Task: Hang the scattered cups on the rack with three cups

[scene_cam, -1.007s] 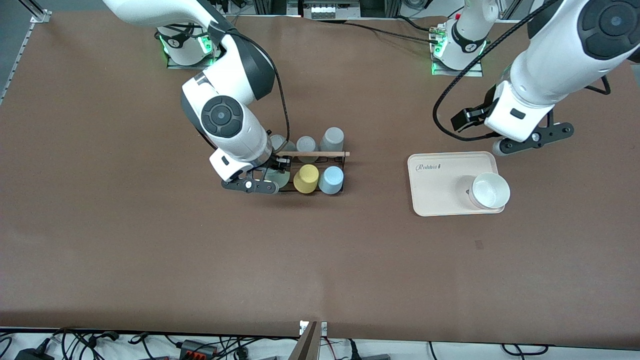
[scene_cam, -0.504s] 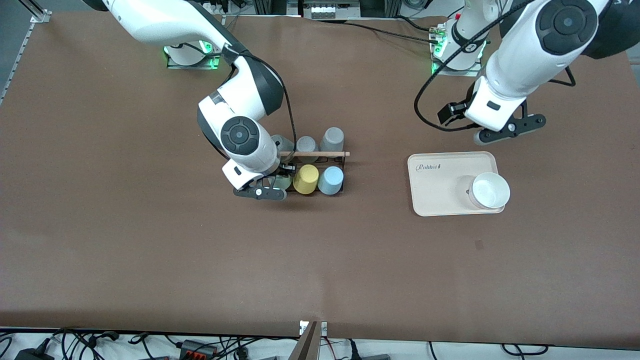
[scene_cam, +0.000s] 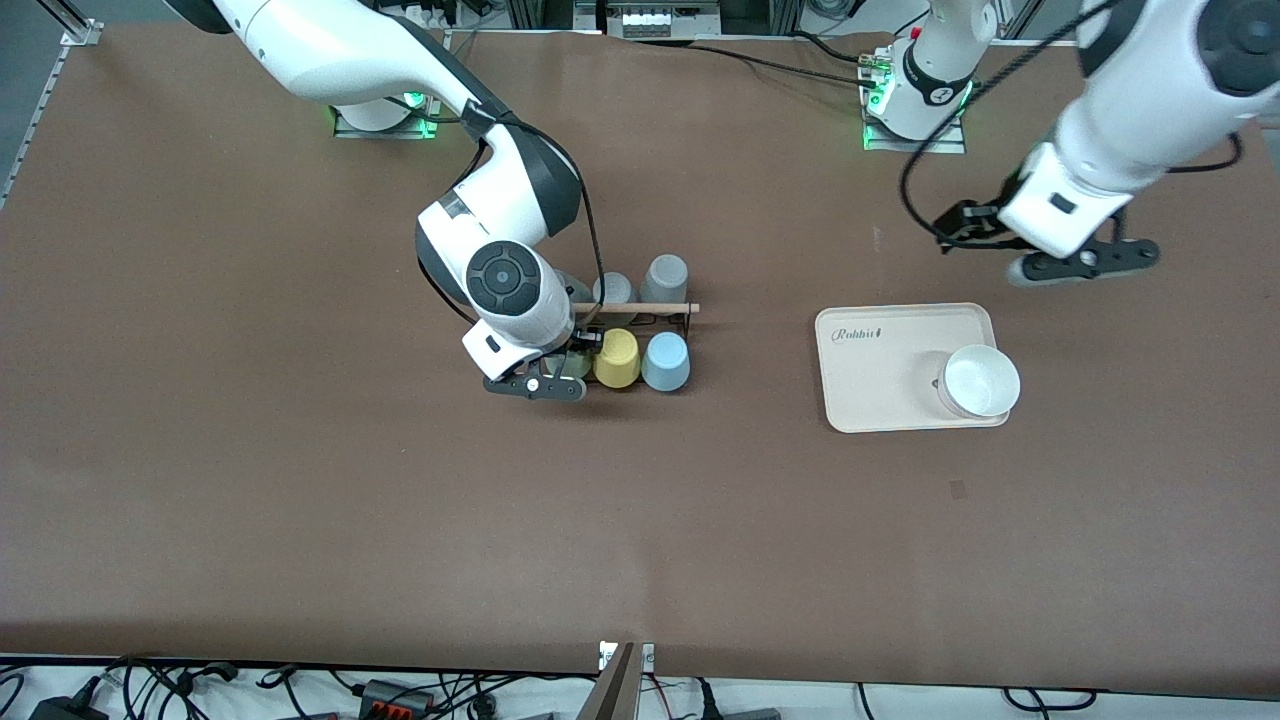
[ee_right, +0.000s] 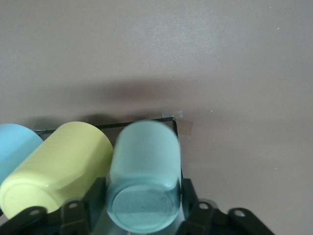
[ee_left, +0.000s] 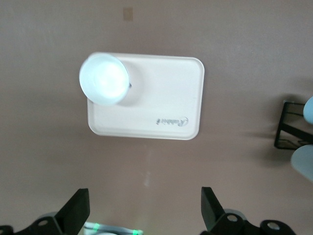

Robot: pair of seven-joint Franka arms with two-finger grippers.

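Observation:
The black wire rack (scene_cam: 688, 322) with a wooden rod (scene_cam: 640, 307) holds a yellow cup (scene_cam: 615, 357) and the light blue cup (scene_cam: 665, 361), both tilted on its nearer row. My right gripper (scene_cam: 566, 372) is opening around the mint green cup (ee_right: 144, 176), beside the yellow cup (ee_right: 58, 166) at the rack's corner (ee_right: 168, 119) toward the right arm's end. In the front view the mint cup (scene_cam: 577, 364) is mostly hidden by the gripper. I cannot tell whether it sits on a peg. My left gripper (scene_cam: 1085, 262) is open and empty (ee_left: 143, 213) over bare table.
Grey tumblers (scene_cam: 664, 277) stand on the rack's row farther from the front camera. A beige tray (scene_cam: 880, 385) with a white bowl (scene_cam: 980, 380) lies toward the left arm's end, also in the left wrist view (ee_left: 161, 105), where the bowl (ee_left: 103, 79) shows too.
My right gripper has lowered the mint cup beside the yellow cup. My left gripper swung toward the table's middle, then back out toward its own end.

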